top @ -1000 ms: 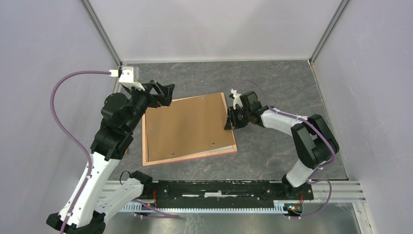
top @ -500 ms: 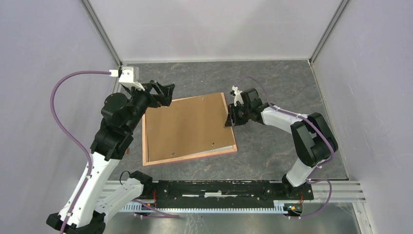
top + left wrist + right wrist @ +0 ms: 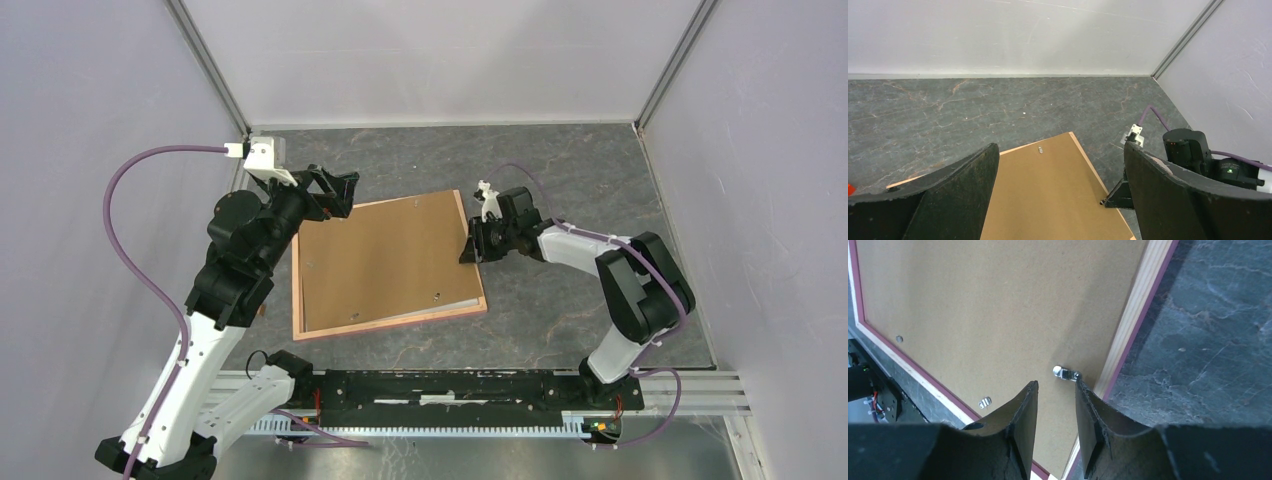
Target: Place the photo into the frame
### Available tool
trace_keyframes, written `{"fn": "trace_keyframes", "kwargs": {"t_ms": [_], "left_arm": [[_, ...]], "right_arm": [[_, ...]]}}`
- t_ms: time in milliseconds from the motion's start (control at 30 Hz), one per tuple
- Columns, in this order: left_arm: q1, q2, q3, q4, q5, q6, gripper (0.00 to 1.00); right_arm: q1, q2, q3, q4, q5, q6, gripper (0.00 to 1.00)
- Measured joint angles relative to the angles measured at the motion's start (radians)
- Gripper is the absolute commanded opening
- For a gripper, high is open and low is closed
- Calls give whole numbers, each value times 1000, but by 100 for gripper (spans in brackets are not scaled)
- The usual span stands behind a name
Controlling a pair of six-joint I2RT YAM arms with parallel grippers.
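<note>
Top view: frame [image 3: 390, 322] face-down at mid-table, brown backing board [image 3: 385, 262] seated inside. Left gripper [image 3: 343, 195] over its far-left corner, right gripper [image 3: 469, 254] at its right rail.
Left wrist: fingers wide apart, empty.
Right wrist: fingers narrowly apart, just short of metal clip [image 3: 1066, 373]. Push the clip sideways, staying low.
Photo unseen, presumably under the board.

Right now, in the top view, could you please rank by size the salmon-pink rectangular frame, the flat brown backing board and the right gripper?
Salmon-pink frame: largest.
Brown backing board: slightly smaller, inside it.
Right gripper: smallest.
</note>
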Motion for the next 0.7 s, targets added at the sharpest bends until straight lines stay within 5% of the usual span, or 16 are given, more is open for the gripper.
{"fn": "trace_keyframes", "kwargs": {"t_ms": [333, 700], "left_arm": [[0, 0, 0, 0, 0, 0, 100], [0, 16, -20, 13, 1, 0, 100]], "right_arm": [[0, -56, -63, 0, -17, 19, 41], [-10, 10, 76, -35, 43, -2, 62]]}}
